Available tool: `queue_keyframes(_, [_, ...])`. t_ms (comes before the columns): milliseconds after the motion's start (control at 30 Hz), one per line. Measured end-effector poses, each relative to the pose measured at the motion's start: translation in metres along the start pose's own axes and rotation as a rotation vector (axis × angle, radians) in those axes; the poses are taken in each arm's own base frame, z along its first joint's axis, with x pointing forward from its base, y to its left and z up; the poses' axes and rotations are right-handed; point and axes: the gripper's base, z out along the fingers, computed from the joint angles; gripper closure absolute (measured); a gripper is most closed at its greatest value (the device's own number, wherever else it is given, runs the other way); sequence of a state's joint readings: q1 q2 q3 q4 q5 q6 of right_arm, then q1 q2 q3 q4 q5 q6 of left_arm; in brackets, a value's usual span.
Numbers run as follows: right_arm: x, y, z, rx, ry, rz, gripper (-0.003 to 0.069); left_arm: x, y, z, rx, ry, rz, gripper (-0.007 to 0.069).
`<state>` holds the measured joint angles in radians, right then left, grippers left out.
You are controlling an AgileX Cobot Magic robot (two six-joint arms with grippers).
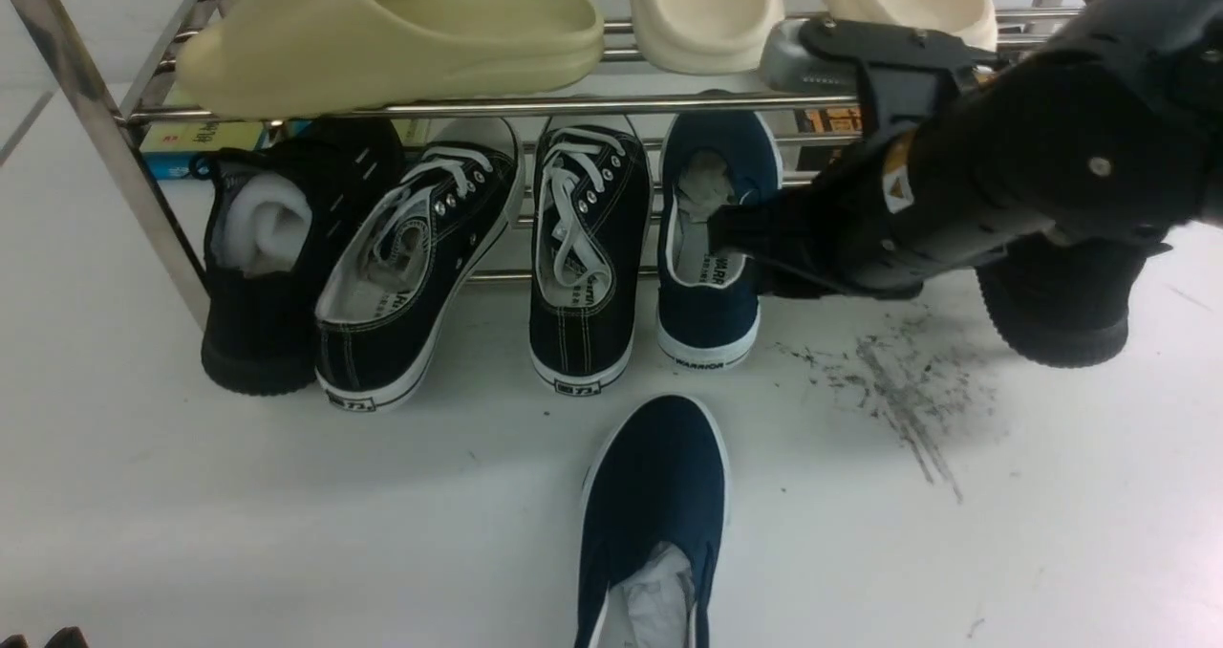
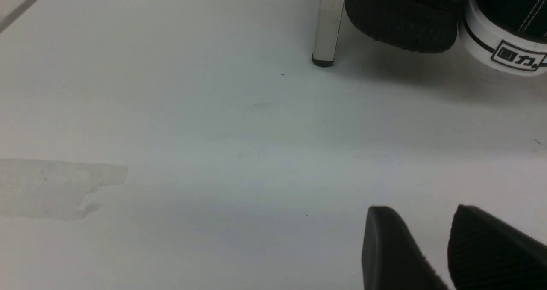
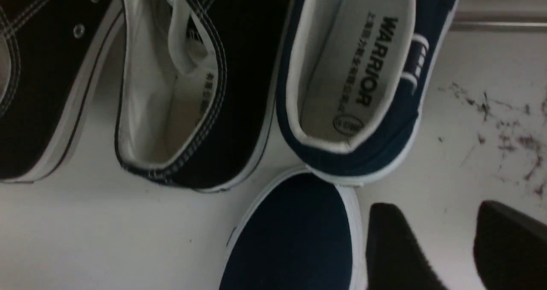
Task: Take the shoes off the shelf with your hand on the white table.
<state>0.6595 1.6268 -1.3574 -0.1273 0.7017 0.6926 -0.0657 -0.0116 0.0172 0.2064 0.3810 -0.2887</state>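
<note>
One navy slip-on shoe (image 1: 709, 247) lies on the lower tier of the silver shelf (image 1: 382, 108), heel towards me, paper stuffing in its toe. The other navy shoe (image 1: 659, 495) lies on the white table (image 1: 191, 495) in front, toe towards the shelf. My right gripper (image 1: 728, 232) reaches in over the shelved shoe's opening. In the right wrist view the gripper (image 3: 436, 226) is open and empty, beside the heel of the shelved shoe (image 3: 363, 67) and the toe of the other shoe (image 3: 295, 230). My left gripper (image 2: 421, 238) is open and empty above bare table near a shelf leg (image 2: 327, 25).
Two black lace-up sneakers (image 1: 411, 266) (image 1: 583, 256) and an all-black knit sneaker (image 1: 268, 256) lie left of the shelved navy shoe; another black knit sneaker (image 1: 1061, 304) lies under my right arm. Yellow slides (image 1: 382, 36) and cream slides (image 1: 707, 8) fill the top tier. Dark scuff streaks (image 1: 898, 390) mark the table.
</note>
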Motion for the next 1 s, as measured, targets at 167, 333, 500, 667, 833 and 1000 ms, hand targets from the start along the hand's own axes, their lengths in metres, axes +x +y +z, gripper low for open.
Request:
queue_keyframes(167, [-0.018, 0.009, 0.026, 0.039, -0.039, -0.069, 0.0184, 0.0, 0.0, 0.0, 0.0, 0.0, 0.0, 0.0382])
queue_keyframes(333, [-0.024, 0.007, 0.054, 0.119, -0.064, -0.112, 0.0172, 0.0, 0.0, 0.0, 0.0, 0.0, 0.0, 0.0382])
queue_keyframes(500, [-0.024, -0.001, 0.077, 0.211, -0.1, -0.111, 0.0177, 0.0, 0.0, 0.0, 0.0, 0.0, 0.0, 0.0382])
queue_keyframes(667, [-0.022, -0.006, 0.094, 0.254, -0.116, -0.097, 0.0251, 0.0, 0.0, 0.0, 0.0, 0.0, 0.0, 0.0382])
queue_keyframes(833, [-0.022, -0.005, 0.096, 0.243, -0.122, -0.093, 0.0433, 0.0, 0.0, 0.0, 0.0, 0.0, 0.0, 0.0382])
queue_keyframes(1000, [-0.022, -0.005, 0.089, 0.252, -0.111, -0.072, 0.0618, 0.0, 0.0, 0.0, 0.0, 0.0, 0.0, 0.0382])
